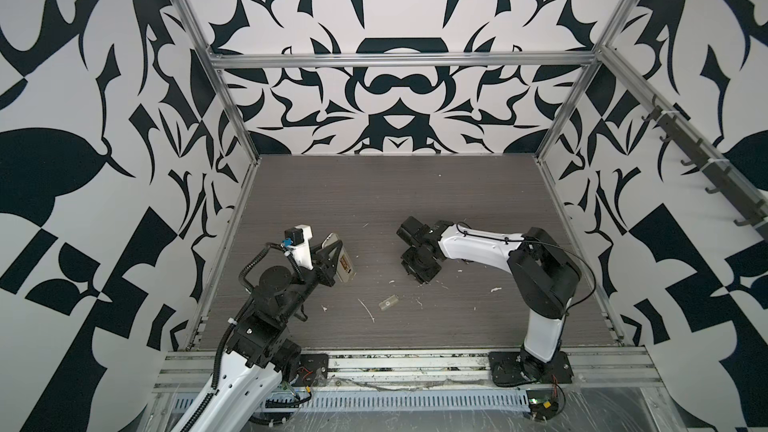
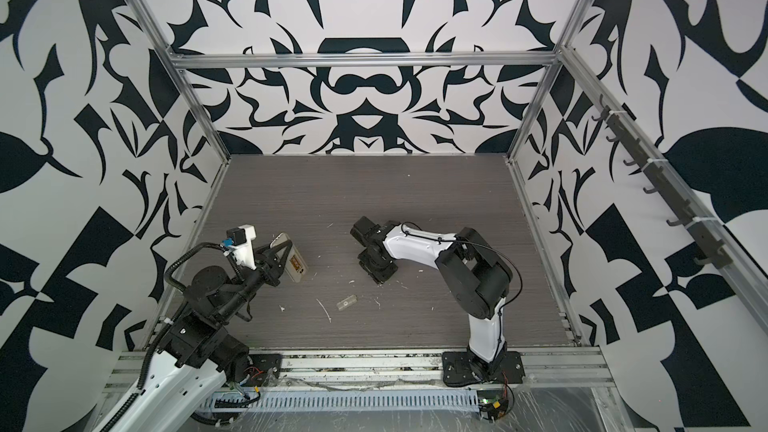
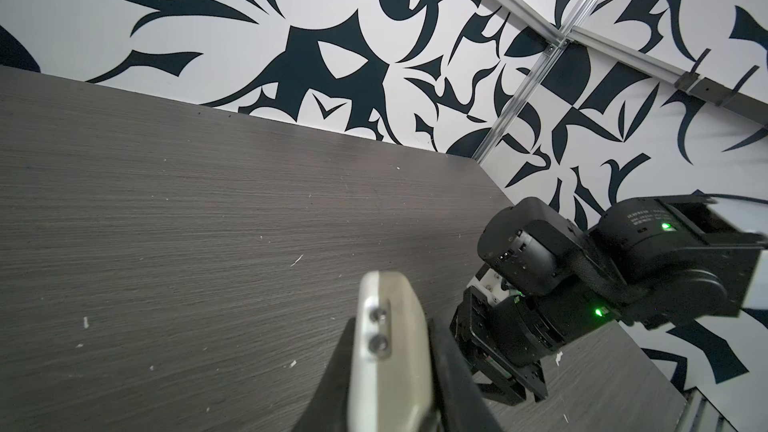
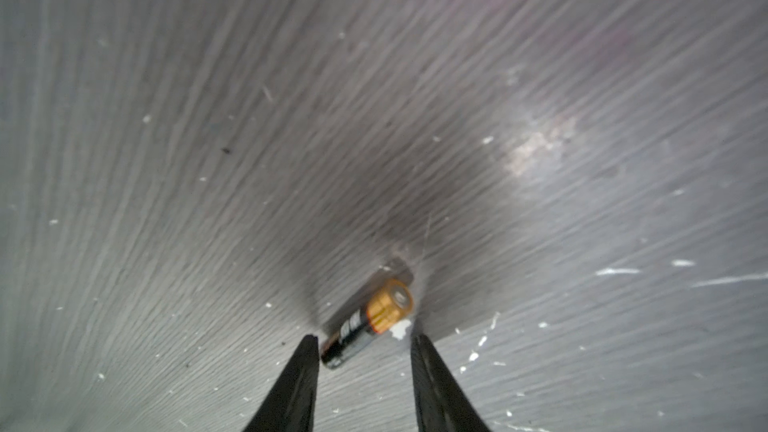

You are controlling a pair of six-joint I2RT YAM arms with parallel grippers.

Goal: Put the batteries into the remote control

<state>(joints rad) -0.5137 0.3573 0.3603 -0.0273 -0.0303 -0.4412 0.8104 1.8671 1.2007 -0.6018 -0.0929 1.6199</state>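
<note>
We brace the remote control [image 3: 388, 297] and reach for a battery [image 4: 374, 317].
Nearest, the translucent cover [image 1: 387, 303] lies loose on the table [image 1: 415, 201]; our right gripper [image 4: 365, 342] straddles the battery, jaws apart, nothing pinched; beyond, our left gripper [image 3: 390, 371] clamps the remote control tilted, presumably presenting its recess.

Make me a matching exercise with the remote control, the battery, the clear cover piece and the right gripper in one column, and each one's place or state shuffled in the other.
Column one
1. remote control
2. battery
3. clear cover piece
4. right gripper

Column two
A. lying alone on the table, between the two arms
B. clamped in the left gripper
C. open, straddling the battery
D. lying on the table between open jaws

Pairs: 1-B, 2-D, 3-A, 4-C
</note>
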